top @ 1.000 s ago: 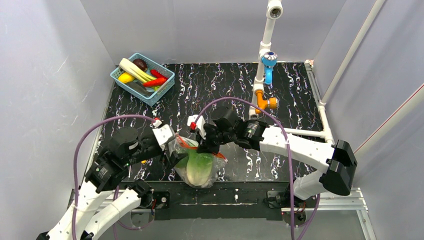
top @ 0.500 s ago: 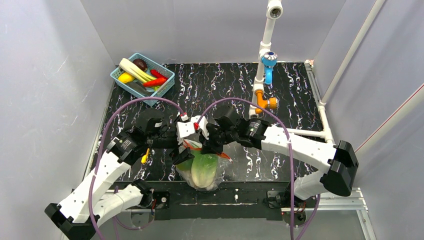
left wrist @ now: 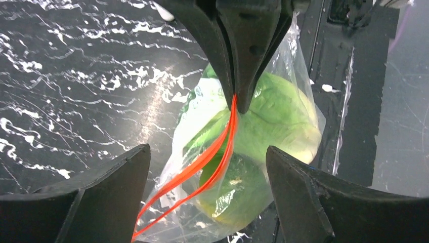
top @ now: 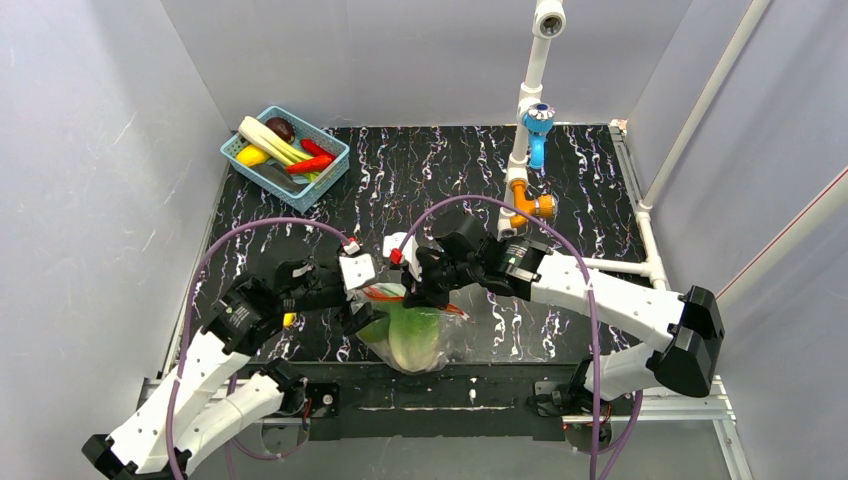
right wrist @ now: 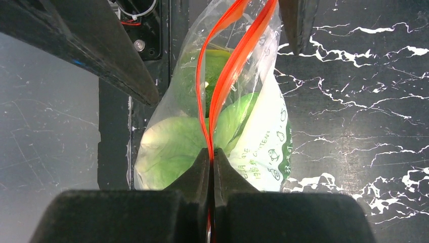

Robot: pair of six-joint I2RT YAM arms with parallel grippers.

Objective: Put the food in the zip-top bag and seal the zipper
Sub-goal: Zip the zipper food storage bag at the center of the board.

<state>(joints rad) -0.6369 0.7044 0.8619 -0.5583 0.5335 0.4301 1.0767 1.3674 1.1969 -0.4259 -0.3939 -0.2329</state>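
The clear zip-top bag (top: 408, 340) hangs at the table's near edge, with green lettuce (left wrist: 275, 119) and a darker yellow-green round fruit (left wrist: 238, 195) inside. The garlic-like piece does not show. My right gripper (right wrist: 212, 158) is shut on one end of the red zipper (right wrist: 222, 76), and from that pinch its two strips stay apart. My left gripper (left wrist: 207, 195) is open, with its fingers (left wrist: 109, 192) on either side of the zipper's other end (left wrist: 202, 164), not touching it. From above, the left gripper (top: 352, 312) and right gripper (top: 416, 292) face each other across the bag's mouth.
A blue basket (top: 240, 150) at the back left holds a white leek, a red chili and other toy foods. A white pipe stand (top: 528, 110) with blue and orange fittings rises at the back right. The bag hangs partly over the table's front edge (top: 470, 372).
My left arm swung right from beside the bag to its mouth, then eased back slightly. The right gripper kept its hold on the zipper, and the bag hangs narrower.
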